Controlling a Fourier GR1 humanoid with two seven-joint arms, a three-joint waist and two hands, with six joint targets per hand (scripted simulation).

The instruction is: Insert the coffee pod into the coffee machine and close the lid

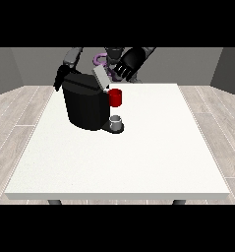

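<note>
A black coffee machine (84,106) stands on the white table (138,157), left of the middle. Its grey lid (102,77) is tilted up and open above a red pod holder (115,97) at the machine's front. I cannot make out the coffee pod itself. The hand at the view's right (122,68) is just behind the lid's upper end, fingers stretched towards it and holding nothing. The hand at the view's left (60,78) hangs by the machine's back left corner, partly hidden by it.
A small grey cup (117,121) sits on the machine's base plate under the red holder. The table's far edge runs just behind the machine and the hands.
</note>
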